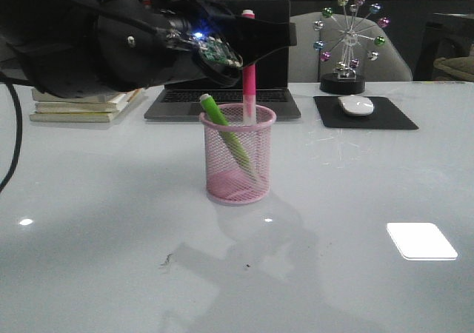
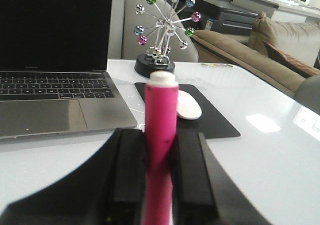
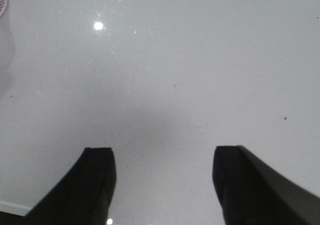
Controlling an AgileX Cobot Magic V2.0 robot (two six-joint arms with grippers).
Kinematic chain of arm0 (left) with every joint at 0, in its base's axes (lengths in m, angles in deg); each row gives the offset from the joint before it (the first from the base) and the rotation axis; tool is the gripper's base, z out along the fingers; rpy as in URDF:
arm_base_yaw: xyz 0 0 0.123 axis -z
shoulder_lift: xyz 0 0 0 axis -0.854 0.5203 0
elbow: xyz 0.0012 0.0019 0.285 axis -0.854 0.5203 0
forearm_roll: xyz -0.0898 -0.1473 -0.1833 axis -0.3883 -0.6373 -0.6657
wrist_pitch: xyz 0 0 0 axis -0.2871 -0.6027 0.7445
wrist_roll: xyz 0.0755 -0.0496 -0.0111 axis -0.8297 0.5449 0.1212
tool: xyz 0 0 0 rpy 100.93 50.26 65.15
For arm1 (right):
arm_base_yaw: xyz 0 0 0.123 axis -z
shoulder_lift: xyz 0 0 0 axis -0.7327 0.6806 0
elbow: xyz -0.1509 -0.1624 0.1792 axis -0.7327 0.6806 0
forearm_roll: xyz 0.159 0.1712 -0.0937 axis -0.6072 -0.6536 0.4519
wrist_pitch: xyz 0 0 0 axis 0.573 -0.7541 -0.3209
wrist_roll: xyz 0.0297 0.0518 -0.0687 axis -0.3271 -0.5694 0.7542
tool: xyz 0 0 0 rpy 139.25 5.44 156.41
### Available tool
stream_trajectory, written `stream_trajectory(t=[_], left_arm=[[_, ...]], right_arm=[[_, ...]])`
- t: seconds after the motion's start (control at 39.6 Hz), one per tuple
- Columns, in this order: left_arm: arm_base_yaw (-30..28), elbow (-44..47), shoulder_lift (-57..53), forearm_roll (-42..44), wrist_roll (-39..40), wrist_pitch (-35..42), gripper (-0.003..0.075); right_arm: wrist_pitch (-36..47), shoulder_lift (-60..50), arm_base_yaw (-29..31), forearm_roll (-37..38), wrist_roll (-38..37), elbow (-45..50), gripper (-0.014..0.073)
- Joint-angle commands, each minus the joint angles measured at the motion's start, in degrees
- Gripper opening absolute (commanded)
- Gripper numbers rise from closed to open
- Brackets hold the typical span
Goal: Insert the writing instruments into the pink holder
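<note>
Front view: pink holder (image 1: 238, 154) stands upright mid-table (image 1: 355, 200). Green marker (image 1: 228, 135) already inside, leaning, its whitish end sticking out over the rim toward the left arm's side. Pink marker (image 1: 249, 81) is vertical, lower end down inside the cup's mouth, upper part gripped by the left gripper (image 1: 248, 37), which reaches in from the left above the cup. White cap end pokes out above the fingers. Behind: laptop (image 1: 222, 96), stack of books (image 1: 81, 105) at left, black mouse pad (image 1: 364, 113) with white mouse (image 1: 356, 105), a ball-spoke desk ornament (image 1: 346, 41) behind it. Right arm not visible here.

Left wrist view: left gripper (image 2: 159, 175) fingers (image 2: 129, 170) closed tight on the pink marker (image 2: 160, 135), one black pad on each side, both touching the barrel. Whitish cap end sticks out past the pads. Laptop (image 2: 55, 85), mouse (image 2: 188, 105) on pad (image 2: 210, 115) and ornament (image 2: 162, 30) lie beyond. Holder is hidden from this camera.

Right wrist view: right gripper (image 3: 165, 180) fingers (image 3: 97, 180) spread wide, nothing between them, just bare glossy table (image 3: 175, 75) below. A sliver of the pink holder's mesh (image 3: 2, 2) shows at the frame corner, well apart from the fingers. Can't tell height above the table.
</note>
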Motion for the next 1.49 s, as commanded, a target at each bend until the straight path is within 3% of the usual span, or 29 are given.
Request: stream_trajectory(t=[0.0, 0.08, 0.23, 0.28, 0.38, 0.5, 0.63, 1.01, 1.19, 1.29, 1.46], left_arm=[[0.42, -1.52, -3.22, 1.42, 0.68, 4.37, 0.0162], [0.42, -1.52, -3.22, 0.84, 0.68, 4.86, 0.0225], [0.42, -1.52, -3.77, -0.45, 0.68, 5.09, 0.043], [0.31, -1.52, -4.17, -0.45, 0.68, 5.09, 0.0459], [0.1, -1.52, -5.91, -0.45, -0.84, 5.48, 0.0452], [-0.92, -1.52, -10.51, -0.07, -9.8, 5.18, 0.0412], [-3.87, -1.52, -18.21, -0.07, -16.09, -3.9, 0.0403], [-19.88, -1.52, -38.4, 0.12, -16.22, -26.41, 0.0403], [-28.61, -1.44, -45.63, 4.43, -16.32, -37.98, 0.0403], [-32.73, -0.84, -48.8, 4.6, -16.32, -42.05, 0.0403], [-39.64, 5.44, -54.53, 4.69, -16.32, -42.36, 0.0403]], right_arm=[[2.93, -0.66, 0.34, 0.4, 0.57, -1.54, 0.0529], [2.93, -0.66, 0.34, 0.4, 0.57, -1.54, 0.0529], [2.98, -0.66, 0.34, 0.4, 0.57, -1.54, 0.0529], [2.98, -0.66, 0.34, 0.4, 0.57, -1.54, 0.0529], [3.21, -0.66, 0.34, 0.4, 0.57, -1.54, 0.0529], [3.22, -0.66, 0.34, 0.4, 0.57, -1.54, 0.0529], [3.22, -0.66, 0.34, 0.4, 0.57, -1.54, 0.0529], [8.13, -0.66, 0.34, 0.4, 0.57, -1.54, 0.0529], [8.57, -0.66, 0.34, 0.4, 0.57, -1.54, 0.0529], [8.57, -0.66, 0.34, 0.4, 0.57, -1.54, 0.0529], [8.57, -0.66, 0.34, 0.4, 0.57, -1.54, 0.0529]])
